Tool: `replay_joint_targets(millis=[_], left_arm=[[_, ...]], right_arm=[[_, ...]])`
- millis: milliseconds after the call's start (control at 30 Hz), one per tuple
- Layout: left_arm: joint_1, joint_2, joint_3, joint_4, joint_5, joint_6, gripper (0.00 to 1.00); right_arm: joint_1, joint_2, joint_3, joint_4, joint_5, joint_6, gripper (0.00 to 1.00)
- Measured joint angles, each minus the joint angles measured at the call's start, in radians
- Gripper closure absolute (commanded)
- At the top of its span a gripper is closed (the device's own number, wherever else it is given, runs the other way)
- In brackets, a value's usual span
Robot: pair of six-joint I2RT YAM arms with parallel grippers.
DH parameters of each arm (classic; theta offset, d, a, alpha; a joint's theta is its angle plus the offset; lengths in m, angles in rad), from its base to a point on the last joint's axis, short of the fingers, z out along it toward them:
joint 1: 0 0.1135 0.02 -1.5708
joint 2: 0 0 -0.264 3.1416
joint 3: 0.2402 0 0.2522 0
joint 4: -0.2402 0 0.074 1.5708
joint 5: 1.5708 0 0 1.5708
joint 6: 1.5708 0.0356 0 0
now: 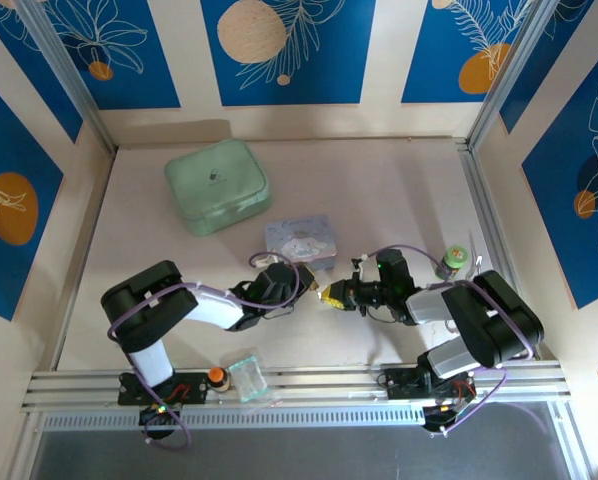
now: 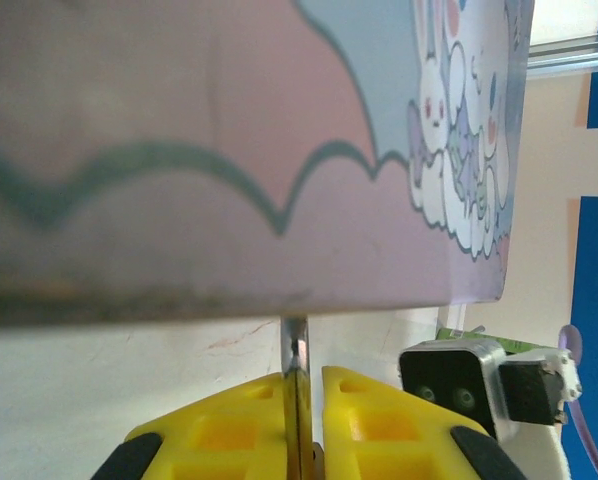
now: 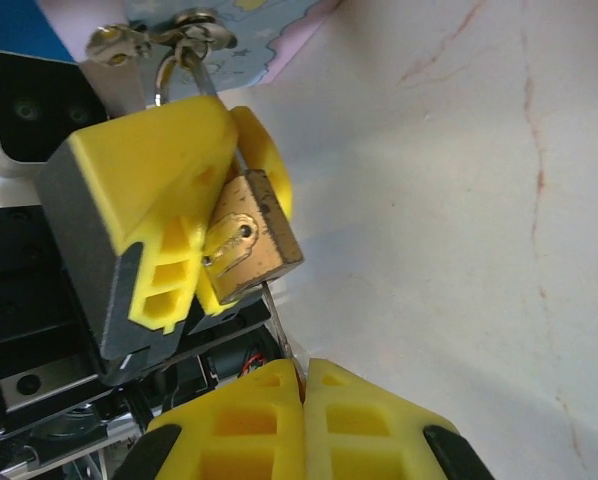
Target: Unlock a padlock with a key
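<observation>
1. Padlock [image 3: 254,235]: brass body, tilted, at mid-bench [image 1: 399,190] just in front of the tin [image 1: 301,240]. Its broad face is turned toward the right wrist camera.
2. Shackle [image 3: 197,70]: silver, running up from the body to the metal clasp [image 3: 184,25] at the tin's edge. Whether it is seated in the body cannot be told.
3. Left jaws: pinching the padlock body, with a yellow finger [image 3: 149,170] on either side. The left wrist view shows a thin metal edge in the narrow gap between the fingers [image 2: 229,430].
4. Key [image 3: 277,335]: a thin sliver seen edge-on, just below the padlock's lower corner. Whether its tip touches the padlock cannot be told.
5. Right jaws: pressed together on the key, fingers [image 3: 369,420] pointing at the left jaws from close by.
6. Tin: pastel, with cartoon rabbit print.
7. Green case [image 1: 217,186]: far left of the bench, well apart.
8. Green-capped bottle [image 1: 455,260]: beside the right arm.
9. Orange knob [image 1: 217,375] and clear cup [image 1: 247,375]: on the front rail [image 1: 329,385].
</observation>
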Motion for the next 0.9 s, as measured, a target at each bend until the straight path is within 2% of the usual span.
replay_joint_targets(millis=[900], left_arm=[[0.005,0.0,-0.016,0.029,-0.023,-0.016,1.0]], right_arm=[[-0.004,0.117,-0.028,0.254,0.001,0.098,1.0]])
